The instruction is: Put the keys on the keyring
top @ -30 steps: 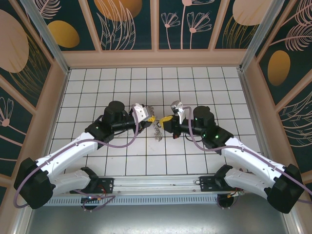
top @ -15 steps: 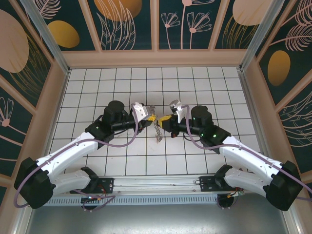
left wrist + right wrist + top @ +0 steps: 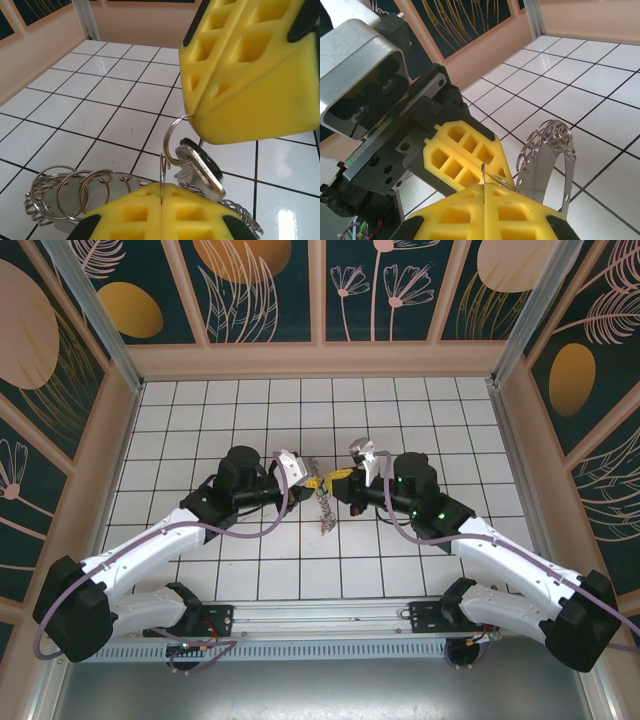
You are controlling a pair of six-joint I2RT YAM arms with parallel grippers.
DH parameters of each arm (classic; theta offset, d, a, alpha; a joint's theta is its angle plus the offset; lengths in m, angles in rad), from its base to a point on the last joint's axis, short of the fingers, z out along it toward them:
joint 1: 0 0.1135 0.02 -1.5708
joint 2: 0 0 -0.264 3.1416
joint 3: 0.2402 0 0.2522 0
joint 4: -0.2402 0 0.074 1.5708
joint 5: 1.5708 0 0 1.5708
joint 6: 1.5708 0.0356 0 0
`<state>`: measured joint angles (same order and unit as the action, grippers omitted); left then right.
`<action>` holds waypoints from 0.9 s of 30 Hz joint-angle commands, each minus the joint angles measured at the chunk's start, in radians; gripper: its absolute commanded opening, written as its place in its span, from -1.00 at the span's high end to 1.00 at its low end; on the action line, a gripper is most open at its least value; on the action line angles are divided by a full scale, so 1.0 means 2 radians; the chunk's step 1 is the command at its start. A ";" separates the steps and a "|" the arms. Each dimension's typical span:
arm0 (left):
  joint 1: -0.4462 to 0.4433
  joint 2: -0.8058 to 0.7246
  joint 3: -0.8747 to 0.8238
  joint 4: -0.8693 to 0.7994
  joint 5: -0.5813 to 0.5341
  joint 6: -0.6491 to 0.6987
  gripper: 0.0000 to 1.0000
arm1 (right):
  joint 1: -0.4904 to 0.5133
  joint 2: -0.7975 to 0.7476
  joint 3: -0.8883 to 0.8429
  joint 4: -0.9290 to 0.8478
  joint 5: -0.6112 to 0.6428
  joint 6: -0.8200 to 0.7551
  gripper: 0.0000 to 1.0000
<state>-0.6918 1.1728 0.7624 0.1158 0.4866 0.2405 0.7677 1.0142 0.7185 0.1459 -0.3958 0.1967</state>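
We see both arms reaching in to the middle of the tiled floor (image 3: 250,570), tips almost touching. The left gripper (image 3: 312,483) has its yellow fingers (image 3: 130,217) pressed together on a thin wire (image 3: 161,175) that stands upright and edge-on between them. The right gripper (image 3: 340,481) is also clamped, on a small round keyring (image 3: 165,142) that comes out of its fingertip seam. One key (image 3: 202,167) with a dark head hangs on that keyring, well above the tiles. The thin wire's top sits just beside the keyring's lower left edge. We cannot tell if the two are linked or are one piece.

Under the tips lies a metal band (image 3: 325,512) carrying a row of split rings (image 3: 70,192). We cannot tell whether the key touches the band.

For room to move, we note bare tiles running from the grippers back to the rear wall ledge (image 3: 315,360), and more bare tiles out to both side walls. The near corners are taken up by the arm links. A strip of bare tiles lies between the band and the front rail (image 3: 320,615). The two grippers themselves are tight, with only the keyring spanning the gap.
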 commanded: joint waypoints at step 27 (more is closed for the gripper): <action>0.003 -0.004 0.023 0.026 0.011 -0.013 1.00 | 0.004 0.001 0.032 -0.021 0.024 0.010 1.00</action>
<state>-0.6918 1.1660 0.7643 0.1165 0.4740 0.2298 0.7677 1.0222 0.7349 0.0952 -0.3630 0.2016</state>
